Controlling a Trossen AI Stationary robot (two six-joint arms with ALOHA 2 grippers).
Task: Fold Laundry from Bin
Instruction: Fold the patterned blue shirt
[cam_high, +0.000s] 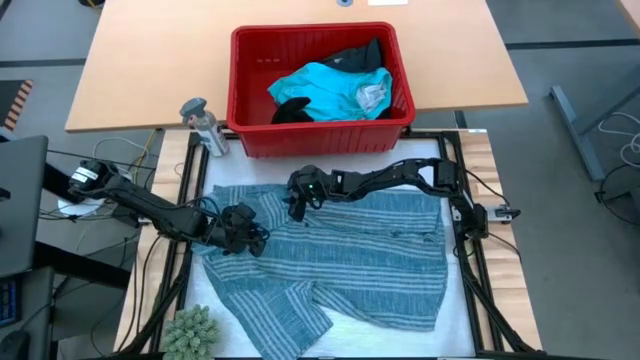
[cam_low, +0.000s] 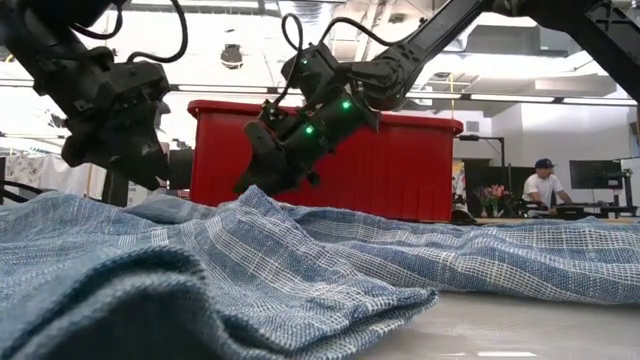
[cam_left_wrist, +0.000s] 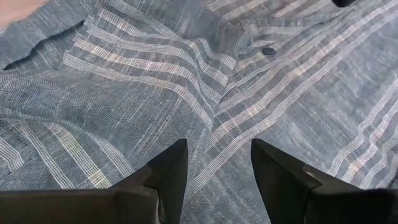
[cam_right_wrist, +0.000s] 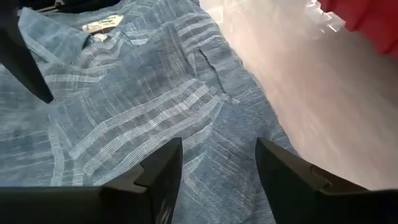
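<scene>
The blue-grey striped garment (cam_high: 350, 250) lies spread out on the white table top, with folds and a raised ridge (cam_low: 250, 200). Behind it stands the red bin (cam_high: 236, 70), holding a turquoise garment (cam_high: 325, 88) and black ones (cam_high: 355, 55). My left gripper (cam_high: 250, 235) is open and points down over the garment's left part (cam_left_wrist: 217, 149). My right gripper (cam_high: 297, 208) is open over the garment's far edge (cam_right_wrist: 219, 146), near the collar. In the low view, both grippers (cam_low: 262, 170) stand just above the cloth.
A small grey bottle (cam_high: 203, 125) stands left of the bin. A green spiky plant (cam_high: 192, 330) sits at the near left corner. Black frame rails (cam_high: 470, 250) run along the table's sides. A person (cam_low: 543, 185) sits far off in the room.
</scene>
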